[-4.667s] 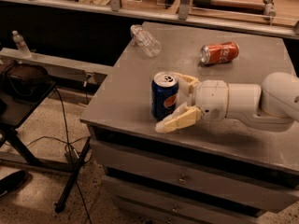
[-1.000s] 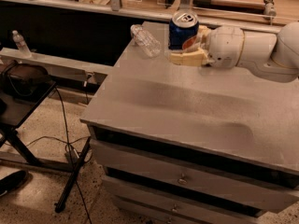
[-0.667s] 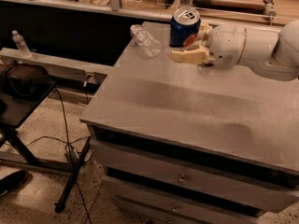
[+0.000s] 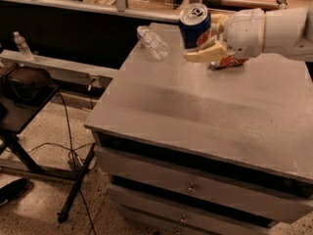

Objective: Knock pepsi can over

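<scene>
Camera view: my gripper (image 4: 204, 37) has its jaws closed around the pepsi can (image 4: 194, 26), apparently lifted just above the grey drawer cabinet (image 4: 195, 116). The can's long axis is near upright, its top tipped toward the clear plastic bottle (image 4: 152, 42).

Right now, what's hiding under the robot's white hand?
Part of an orange-red can shows beneath the gripper, which grips the pepsi can over the table; the rest is covered.

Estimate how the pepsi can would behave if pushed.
Held tilted in the hand above the far side of the cabinet top, the pepsi can looks rigid. Tall and narrow, it probably tips easily when stood; its round side would likely roll once down.
</scene>
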Controlling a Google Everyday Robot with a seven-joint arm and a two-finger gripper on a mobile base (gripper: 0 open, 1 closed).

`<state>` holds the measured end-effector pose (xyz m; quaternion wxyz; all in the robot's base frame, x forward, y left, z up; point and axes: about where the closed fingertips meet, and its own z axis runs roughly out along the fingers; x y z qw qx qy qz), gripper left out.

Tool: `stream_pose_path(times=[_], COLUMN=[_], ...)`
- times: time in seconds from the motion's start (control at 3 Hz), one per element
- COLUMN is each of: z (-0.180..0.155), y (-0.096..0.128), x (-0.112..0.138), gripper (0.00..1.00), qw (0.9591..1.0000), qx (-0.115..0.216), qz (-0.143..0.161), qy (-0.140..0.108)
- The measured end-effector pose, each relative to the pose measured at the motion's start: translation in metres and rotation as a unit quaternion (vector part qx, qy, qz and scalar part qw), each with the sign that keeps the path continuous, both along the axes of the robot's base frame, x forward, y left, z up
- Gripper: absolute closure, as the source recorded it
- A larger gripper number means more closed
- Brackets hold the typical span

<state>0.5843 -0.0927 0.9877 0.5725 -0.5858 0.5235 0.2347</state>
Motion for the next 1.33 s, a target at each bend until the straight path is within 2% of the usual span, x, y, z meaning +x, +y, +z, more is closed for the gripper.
stream_pose_path(times=[0.33, 0.67, 1.0, 1.33], z=[0.000, -0.022, -0.046, -0.074], y=[-0.025, -0.051, -0.068, -0.065], x=[0.000, -0.009, -0.028, -0.052], gripper=[1.00, 1.00, 1.00, 1.00], qw=[0.9936, 0.9733, 0.9479, 0.9170], qx=[-0.112, -0.225, -0.310, -0.387], qz=[-0.012, -0.014, -0.010, 0.002], qy=[0.009, 0.044, 0.070, 0.095])
